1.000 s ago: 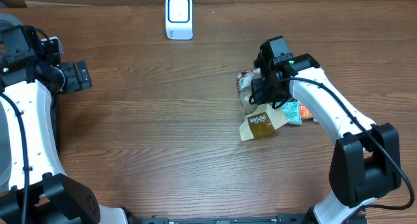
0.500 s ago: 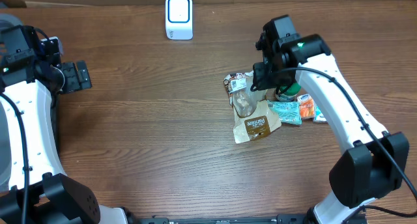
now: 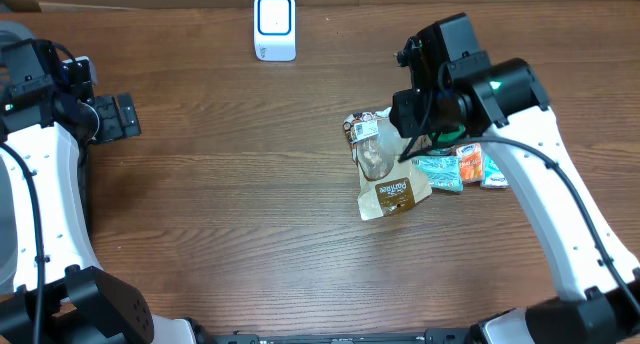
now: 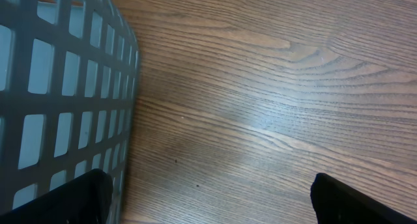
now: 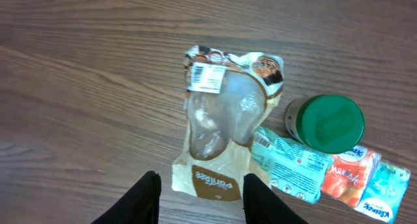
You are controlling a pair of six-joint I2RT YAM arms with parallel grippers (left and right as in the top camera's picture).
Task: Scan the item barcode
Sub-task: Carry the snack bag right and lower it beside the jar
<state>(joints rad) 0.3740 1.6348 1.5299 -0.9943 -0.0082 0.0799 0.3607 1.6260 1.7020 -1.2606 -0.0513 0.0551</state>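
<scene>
A clear bread bag [image 3: 383,169] with a brown label and a white barcode sticker [image 5: 206,77] lies flat on the wood table. In the right wrist view the bag [image 5: 225,129] is straight below my right gripper [image 5: 199,198]. The gripper's black fingers [image 5: 138,199] stand apart over the bag's brown end and hold nothing. From overhead, the right gripper [image 3: 412,136] hangs above the bag's right side. A white scanner [image 3: 274,26] stands at the table's far edge. My left gripper [image 3: 125,116] rests wide open at the far left, and it [image 4: 208,201] has only bare wood under it.
A green-lidded jar [image 5: 324,124] stands right of the bag. Teal and orange tissue packs [image 5: 329,172] lie beside the jar. A grey slatted basket [image 4: 58,87] sits right against the left gripper's left finger.
The right gripper has lifted off the bag and risen toward the far side. The bag slid a little left and now lies uncovered. The left arm has not moved.
</scene>
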